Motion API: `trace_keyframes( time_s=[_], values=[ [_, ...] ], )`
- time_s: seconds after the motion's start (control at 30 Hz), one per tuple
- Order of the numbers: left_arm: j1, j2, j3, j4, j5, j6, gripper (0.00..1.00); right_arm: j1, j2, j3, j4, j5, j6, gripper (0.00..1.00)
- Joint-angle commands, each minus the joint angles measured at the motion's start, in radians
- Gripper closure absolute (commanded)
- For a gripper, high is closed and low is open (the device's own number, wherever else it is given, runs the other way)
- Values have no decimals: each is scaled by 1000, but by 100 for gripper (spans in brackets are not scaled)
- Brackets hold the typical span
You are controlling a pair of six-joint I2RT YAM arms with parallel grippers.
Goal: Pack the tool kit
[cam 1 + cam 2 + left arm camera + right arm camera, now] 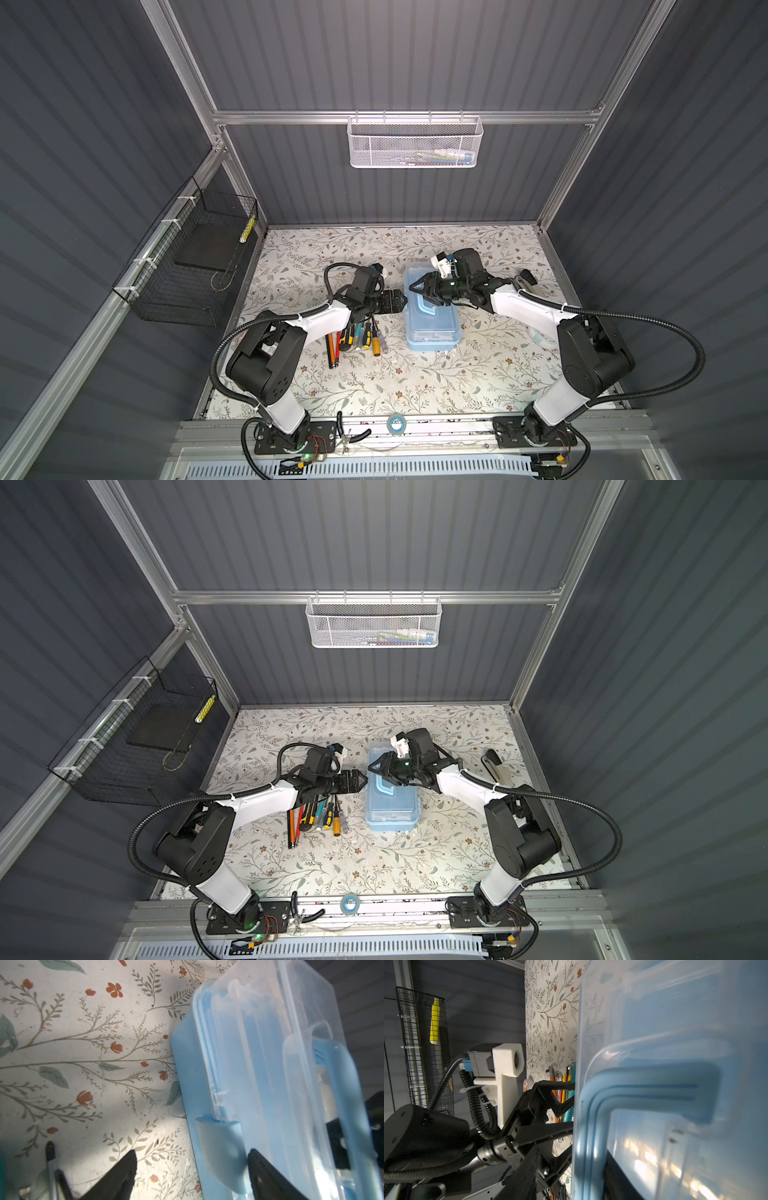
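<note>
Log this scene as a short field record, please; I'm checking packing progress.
tool kit: closed, standing on floral table
left pincer: open, astride the side latch
right pincer: above the kit at its handle; grip unclear
tools: loose row beside the kit, on the left arm's side, not yet packed

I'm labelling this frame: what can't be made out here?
- Whether the right gripper holds the handle of the tool kit: both top views, its own body covers the contact; right wrist view, blurred.
- White mesh basket: contents too small behind mesh, both top views.
- Tools: far ends under the left arm, both top views.
</note>
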Motion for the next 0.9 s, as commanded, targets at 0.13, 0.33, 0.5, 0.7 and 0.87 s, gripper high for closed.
trace_keyframes(
  time_s=[0.13, 0.33, 0.5, 0.7, 0.87],
  values=[
    [-77, 54, 82, 34, 142, 40, 15, 58, 109, -60, 245, -309, 72, 59],
    [-82, 84, 124, 4, 145, 58, 15, 76, 161, 25, 48, -255, -26, 75],
    [-82, 103, 161, -27, 143, 80, 15, 83, 156, 12, 48, -269, -33, 82],
    [-80, 71, 162, -46, 109, 94, 15, 71, 82, -9, 20, -247, -64, 100],
    [-71, 1, 160, -88, 100, 113, 15, 1, -8, -84, 123, -333, -39, 100]
  ],
)
